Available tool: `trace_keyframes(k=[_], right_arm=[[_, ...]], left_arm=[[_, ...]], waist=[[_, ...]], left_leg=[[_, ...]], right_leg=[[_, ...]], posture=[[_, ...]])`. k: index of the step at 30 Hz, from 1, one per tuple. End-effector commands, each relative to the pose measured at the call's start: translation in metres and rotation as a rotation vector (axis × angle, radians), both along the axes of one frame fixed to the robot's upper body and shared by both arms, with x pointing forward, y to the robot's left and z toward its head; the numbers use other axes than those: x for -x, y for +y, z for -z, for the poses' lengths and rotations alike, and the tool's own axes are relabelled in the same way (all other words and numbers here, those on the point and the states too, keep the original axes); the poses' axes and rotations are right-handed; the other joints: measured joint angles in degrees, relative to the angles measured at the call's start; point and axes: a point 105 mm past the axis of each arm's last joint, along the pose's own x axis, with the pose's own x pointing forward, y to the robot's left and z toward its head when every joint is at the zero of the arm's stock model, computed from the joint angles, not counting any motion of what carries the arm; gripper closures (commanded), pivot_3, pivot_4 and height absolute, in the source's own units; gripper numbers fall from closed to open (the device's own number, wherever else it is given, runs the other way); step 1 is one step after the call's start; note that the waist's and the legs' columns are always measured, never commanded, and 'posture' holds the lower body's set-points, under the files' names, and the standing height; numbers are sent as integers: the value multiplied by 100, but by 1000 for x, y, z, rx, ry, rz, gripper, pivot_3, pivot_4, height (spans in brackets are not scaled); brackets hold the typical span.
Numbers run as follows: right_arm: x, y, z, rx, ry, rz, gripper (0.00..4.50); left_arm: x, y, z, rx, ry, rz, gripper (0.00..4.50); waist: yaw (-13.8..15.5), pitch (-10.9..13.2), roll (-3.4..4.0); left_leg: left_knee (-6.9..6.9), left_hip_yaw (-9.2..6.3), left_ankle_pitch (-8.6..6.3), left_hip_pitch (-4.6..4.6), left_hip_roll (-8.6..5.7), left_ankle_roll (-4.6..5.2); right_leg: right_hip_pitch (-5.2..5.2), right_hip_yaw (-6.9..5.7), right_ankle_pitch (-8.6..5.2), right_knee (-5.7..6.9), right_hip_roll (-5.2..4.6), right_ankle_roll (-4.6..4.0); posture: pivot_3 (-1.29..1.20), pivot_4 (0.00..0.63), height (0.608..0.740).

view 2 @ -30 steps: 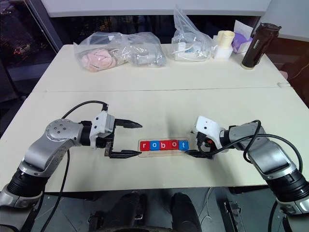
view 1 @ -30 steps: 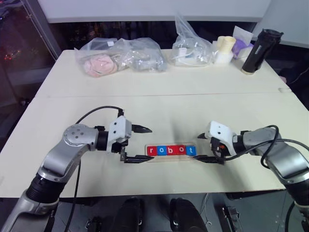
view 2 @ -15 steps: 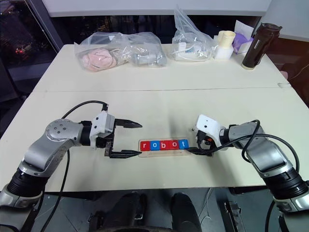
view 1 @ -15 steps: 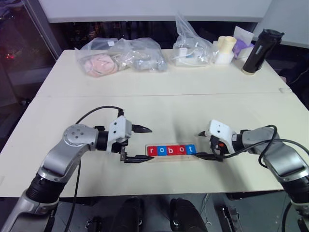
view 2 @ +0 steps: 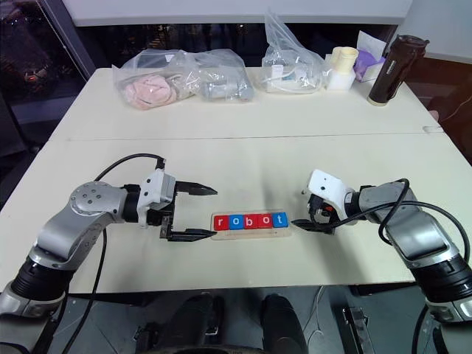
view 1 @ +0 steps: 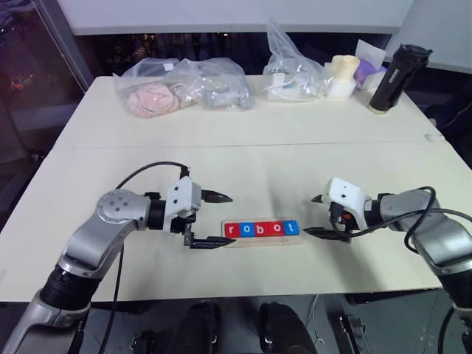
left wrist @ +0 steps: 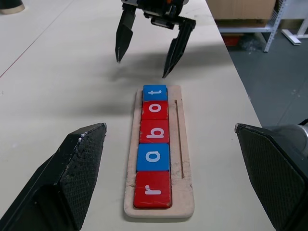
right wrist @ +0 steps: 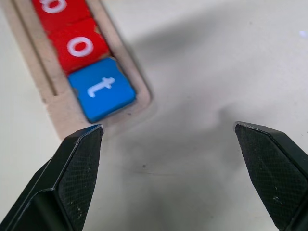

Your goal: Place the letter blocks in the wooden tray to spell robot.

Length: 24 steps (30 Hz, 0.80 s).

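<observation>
Five letter blocks (view 1: 262,229) seated in wooden tray (left wrist: 185,169), reading robot. Both pincers empty, spread wide: left pincer (view 1: 214,219) at tray's 9 o'clock, right pincer (view 1: 316,215) at 3. Spelling looks done; next: back arms off w/o nudging tray.

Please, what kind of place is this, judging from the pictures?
Probably a robotics lab or workshop, not a home. A plain pale work table carries plastic bags of assorted items at its far edge, and metal shelving and a cardboard box stand on the bare floor beside it.
</observation>
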Motion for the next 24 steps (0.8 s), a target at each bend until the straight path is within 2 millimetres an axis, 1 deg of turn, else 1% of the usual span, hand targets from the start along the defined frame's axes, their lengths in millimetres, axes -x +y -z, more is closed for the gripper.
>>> trace_keyframes(k=[1,9,15,20,23,24], right_arm=[[-4,5,-7,0,-46,-21,59],[-7,13,-7,-16,-45,-45,59],[-4,18,-5,-18,-37,-68,59],[-3,10,-10,5,-52,-54,59],[4,0,-17,21,-50,-44,59],[11,-1,-21,10,-34,-45,59]], left_arm=[[4,-1,-10,22,-31,19,0],[6,2,-10,13,-24,8,0],[6,4,-9,9,-23,4,0],[6,4,-8,7,-21,4,0],[5,7,-8,7,-15,-5,0],[5,10,-9,7,-12,-9,0]], waist=[[1,0,0],[0,0,0],[-1,0,0],[-1,0,0],[11,0,0],[16,0,1]], left_leg=[[0,0,0,0,0,0],[1,0,0,0,0,0],[2,0,0,0,0,0],[2,0,0,1,0,0],[2,0,0,0,0,1],[2,0,0,0,0,0]], right_leg=[[0,0,0,0,1,0],[0,0,0,1,3,1],[1,0,1,1,4,1],[1,0,1,1,4,2],[1,-1,1,1,4,1],[1,-1,1,1,4,1]], posture=[[0,150,740],[0,150,740],[0,150,740],[0,150,740],[0,150,740],[0,150,740]])
